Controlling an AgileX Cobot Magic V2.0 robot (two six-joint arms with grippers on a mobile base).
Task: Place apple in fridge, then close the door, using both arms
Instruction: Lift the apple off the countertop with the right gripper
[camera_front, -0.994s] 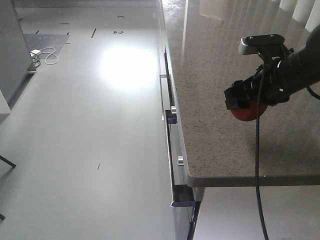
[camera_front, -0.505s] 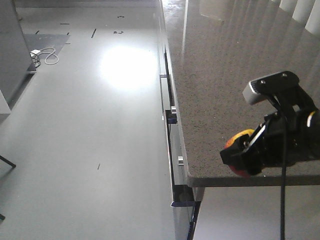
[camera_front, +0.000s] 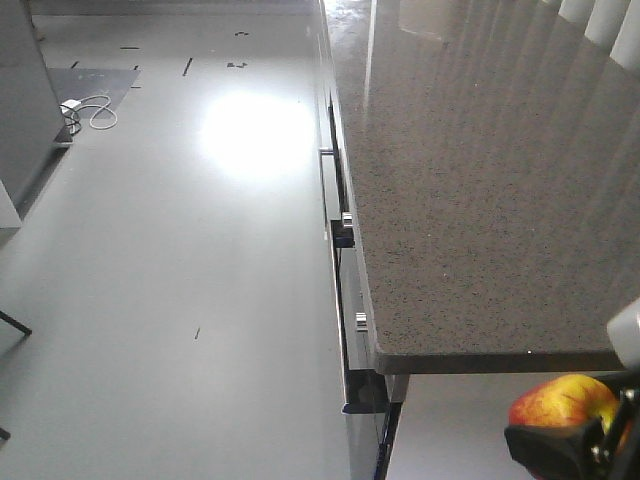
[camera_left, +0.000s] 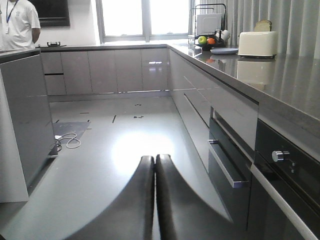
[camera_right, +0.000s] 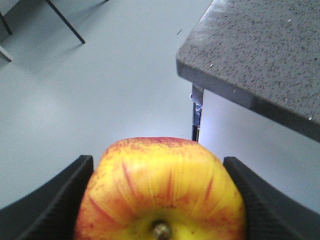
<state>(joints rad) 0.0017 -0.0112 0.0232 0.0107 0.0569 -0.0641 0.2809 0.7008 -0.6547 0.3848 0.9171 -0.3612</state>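
Note:
The apple (camera_front: 562, 400), red with yellow patches, hangs off the near corner of the speckled counter (camera_front: 470, 200), low at the right of the front view. My right gripper (camera_front: 585, 445) is shut on it. The right wrist view shows the apple (camera_right: 162, 185) stem-side toward the camera, pressed between the two black pads (camera_right: 65, 195), above the floor. My left gripper (camera_left: 154, 161) points along the kitchen floor with its fingers pressed together and nothing between them. I cannot make out the fridge or the door in these views.
Grey drawers and an oven front with a bar handle (camera_left: 227, 165) run under the counter on the right. A tall grey unit (camera_left: 22, 120) stands at the left with a cable (camera_left: 67, 142) on the floor beside it. A person (camera_left: 17, 25) stands at the far back.
My right gripper has carried the apple from over the counter toward the camera and down, past the counter's near edge. The arm has mostly left the front view.

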